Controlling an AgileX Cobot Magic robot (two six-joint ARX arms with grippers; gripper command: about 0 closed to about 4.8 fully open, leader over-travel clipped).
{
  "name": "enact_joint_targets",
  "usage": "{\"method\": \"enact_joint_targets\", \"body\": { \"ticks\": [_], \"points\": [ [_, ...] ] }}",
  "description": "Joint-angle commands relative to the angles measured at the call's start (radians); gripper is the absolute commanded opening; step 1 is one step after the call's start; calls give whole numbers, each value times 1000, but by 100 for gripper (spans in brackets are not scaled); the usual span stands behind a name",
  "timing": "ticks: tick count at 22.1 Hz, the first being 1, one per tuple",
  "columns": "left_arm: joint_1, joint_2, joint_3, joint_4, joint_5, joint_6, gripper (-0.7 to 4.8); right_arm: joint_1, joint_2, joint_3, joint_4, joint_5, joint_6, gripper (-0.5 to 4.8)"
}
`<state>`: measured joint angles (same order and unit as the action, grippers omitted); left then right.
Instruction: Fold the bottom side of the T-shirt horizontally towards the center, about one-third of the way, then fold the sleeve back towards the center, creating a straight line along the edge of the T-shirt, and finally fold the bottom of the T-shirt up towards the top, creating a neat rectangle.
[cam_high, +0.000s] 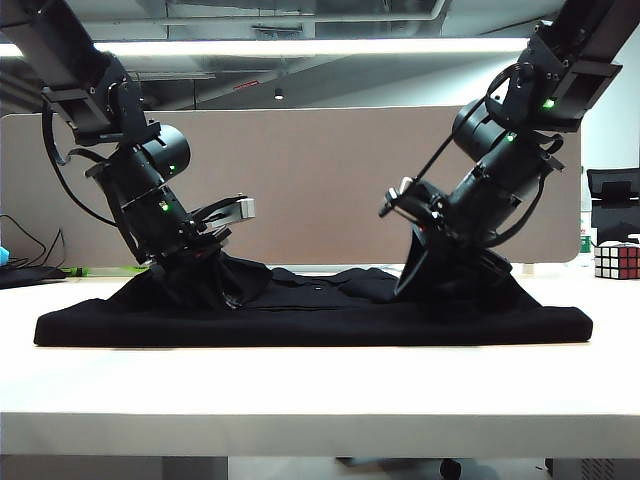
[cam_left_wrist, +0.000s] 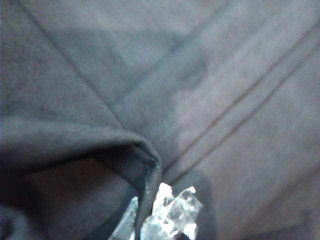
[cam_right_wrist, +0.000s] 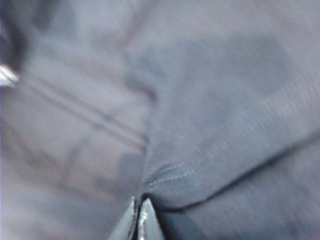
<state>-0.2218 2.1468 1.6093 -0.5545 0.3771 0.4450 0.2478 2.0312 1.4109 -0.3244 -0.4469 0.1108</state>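
Observation:
The black T-shirt (cam_high: 310, 325) lies in a long low band across the white table (cam_high: 320, 390). My left gripper (cam_high: 215, 272) is down on its left part, shut on a pinch of black cloth that peaks under it. In the left wrist view the cloth's edge (cam_left_wrist: 145, 160) runs in between the pale fingertips (cam_left_wrist: 172, 210) of the left gripper (cam_left_wrist: 149, 220). My right gripper (cam_high: 418, 272) holds up a flap of the shirt on the right. Up close, the right gripper (cam_right_wrist: 139, 212) is shut on a double-stitched edge (cam_right_wrist: 200, 167). Whether that edge is the bottom of the T-shirt I cannot tell.
A Rubik's cube (cam_high: 616, 260) stands at the table's far right, behind the shirt. A brown partition (cam_high: 320, 180) closes off the back. A small cyan object (cam_high: 4, 256) sits at the far left edge. The table's front edge (cam_high: 320, 412) runs below the shirt.

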Motion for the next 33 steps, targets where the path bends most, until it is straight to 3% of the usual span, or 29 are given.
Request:
{"method": "enact_joint_targets", "body": {
  "ticks": [1, 3, 5, 6, 7, 8, 9, 12, 14, 16, 18, 20, 22, 23, 29, 33],
  "points": [
    [7, 5, -4, -66, -162, 19, -6, 2, -1, 2, -42, 28, -55, -5],
    [12, 5, -4, -67, -198, 18, -2, 2, -1, 2, -43, 26, -63, -5],
    [13, 4, -4, -73, -188, 19, 79, 2, -1, 2, -45, 21, -82, -5],
    [13, 3, -4, -72, -128, 18, 117, 2, -1, 2, -43, -9, -89, 6],
    [13, -3, -3, -68, -51, 8, 129, 1, -1, 2, -37, -85, -89, 93],
    [13, -14, -3, -60, -42, -2, 130, 1, -2, 5, -37, -128, -87, 191],
    [13, -30, -3, -48, -42, -12, 130, 1, -3, 6, -39, -155, -85, 217],
    [47, -97, -3, -59, -110, -8, 131, -8, -29, 6, -76, -154, -83, 216],
    [118, -154, -3, -66, -66, -42, 131, -36, -84, 6, -103, -140, -89, 216],
    [202, -201, -3, -111, 56, -123, 131, -74, -158, 6, -134, -136, -89, 216],
    [286, -226, -4, -231, 101, -172, 131, -122, -222, 6, -207, -163, -89, 217],
    [348, -227, -32, -313, 241, -223, 130, -166, -248, -12, -244, -316, -23, 217],
    [406, -242, -118, -271, 447, -293, 129, -210, -282, -71, -216, -394, 44, 217],
    [428, -261, -182, -233, 475, -319, 127, -230, -311, -117, -204, -393, 50, 216],
    [495, -395, -528, -27, 442, -402, 120, -332, -554, -486, -36, -426, 204, 216],
    [552, -466, -634, 17, 443, -458, 121, -362, -677, -639, 40, -435, 307, 217]
  ]
}}
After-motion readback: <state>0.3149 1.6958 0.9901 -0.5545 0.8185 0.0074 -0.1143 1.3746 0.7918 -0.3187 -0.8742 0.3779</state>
